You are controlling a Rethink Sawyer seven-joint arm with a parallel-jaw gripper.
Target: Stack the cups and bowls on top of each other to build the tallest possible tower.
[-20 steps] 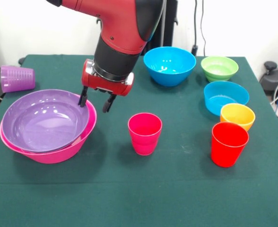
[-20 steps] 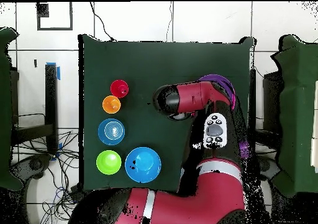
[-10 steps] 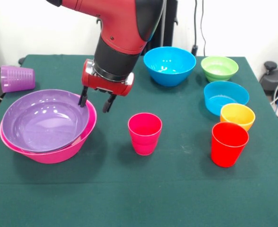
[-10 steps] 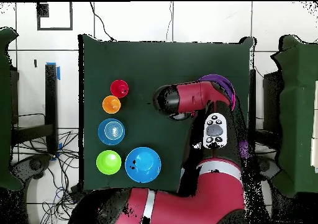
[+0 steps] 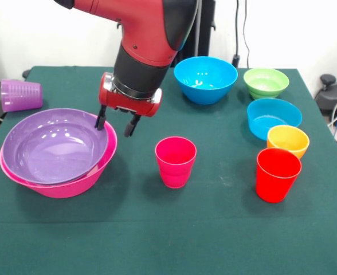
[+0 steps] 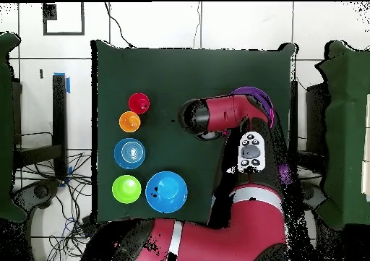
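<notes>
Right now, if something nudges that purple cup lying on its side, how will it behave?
The purple cup lies tipped, so it would likely roll, curving because it tapers. It looks like thin plastic, probably light and easily shoved.

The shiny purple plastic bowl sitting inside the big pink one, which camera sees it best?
The front view. There the glossy purple plastic bowl shows whole, nested in the large pink plastic bowl, with the gripper at its rim. The overhead view shows only a purple sliver past the red arm.
</notes>
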